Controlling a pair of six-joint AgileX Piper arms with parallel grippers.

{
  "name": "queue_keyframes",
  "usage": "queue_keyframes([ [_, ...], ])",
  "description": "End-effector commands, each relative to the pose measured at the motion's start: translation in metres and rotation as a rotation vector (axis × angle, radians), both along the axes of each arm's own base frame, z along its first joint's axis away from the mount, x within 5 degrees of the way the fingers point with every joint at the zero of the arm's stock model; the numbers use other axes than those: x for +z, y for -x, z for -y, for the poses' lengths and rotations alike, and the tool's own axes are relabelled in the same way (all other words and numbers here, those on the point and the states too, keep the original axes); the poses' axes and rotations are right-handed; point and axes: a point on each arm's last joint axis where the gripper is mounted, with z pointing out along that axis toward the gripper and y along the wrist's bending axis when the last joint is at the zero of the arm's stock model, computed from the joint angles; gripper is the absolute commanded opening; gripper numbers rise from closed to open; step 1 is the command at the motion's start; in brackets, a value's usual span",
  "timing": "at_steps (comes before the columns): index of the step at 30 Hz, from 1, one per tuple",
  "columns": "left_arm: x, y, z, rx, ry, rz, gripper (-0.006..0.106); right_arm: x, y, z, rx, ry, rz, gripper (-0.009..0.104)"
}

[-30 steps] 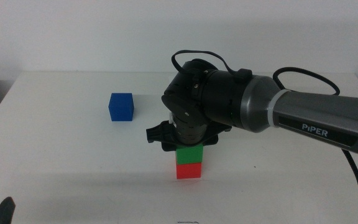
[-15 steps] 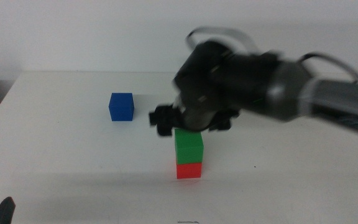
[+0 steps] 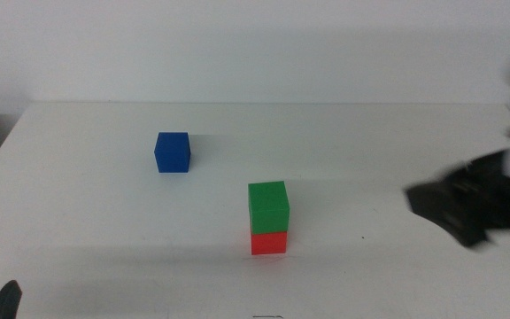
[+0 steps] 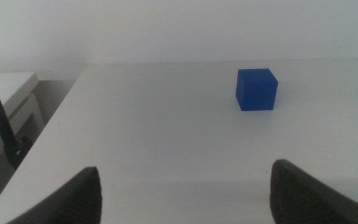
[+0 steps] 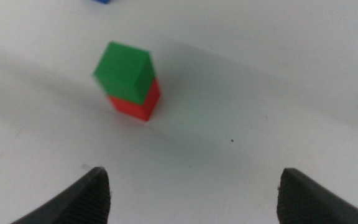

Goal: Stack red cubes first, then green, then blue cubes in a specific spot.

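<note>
On white bench (image 3: 104, 221): green (image 3: 268, 206) atop red cube (image 3: 269, 243), blue cube (image 3: 173, 151) apart; right hand (image 3: 467, 208) spread wide, empty; left hand (image 4: 185, 193) likewise parted.

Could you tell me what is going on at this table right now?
The green cube sits on the red cube near the table's middle. The right hand, open and empty, is blurred at the right side, apart from the stack. The blue cube stands alone, not yet stacked. The left hand waits open, facing the blue cube.
</note>
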Motion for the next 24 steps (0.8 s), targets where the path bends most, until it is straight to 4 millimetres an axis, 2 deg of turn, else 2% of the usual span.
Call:
queue_keyframes([
  [1, 0.01, 0.001, 0.0, -0.001, 0.014, 0.107, 0.091, 0.022, 0.025, 0.017, 0.106, -0.042, 0.149, 0.091],
  [4, 0.01, 0.001, 0.0, -0.001, 0.014, 0.107, 0.091, 0.031, 0.057, 0.04, 0.152, -0.09, 0.247, 0.091],
  [10, 0.01, 0.001, 0.0, -0.001, 0.014, 0.107, 0.091, 0.03, 0.095, 0.068, 0.208, -0.111, 0.331, 0.091],
  [14, 0.01, 0.001, 0.0, -0.001, 0.014, 0.107, 0.091, 0.027, 0.103, 0.072, 0.233, -0.109, 0.327, 0.091],
  [24, 0.01, 0.001, 0.0, -0.001, 0.014, 0.107, 0.091, 0.027, 0.099, 0.071, 0.231, -0.079, 0.347, 0.091],
])
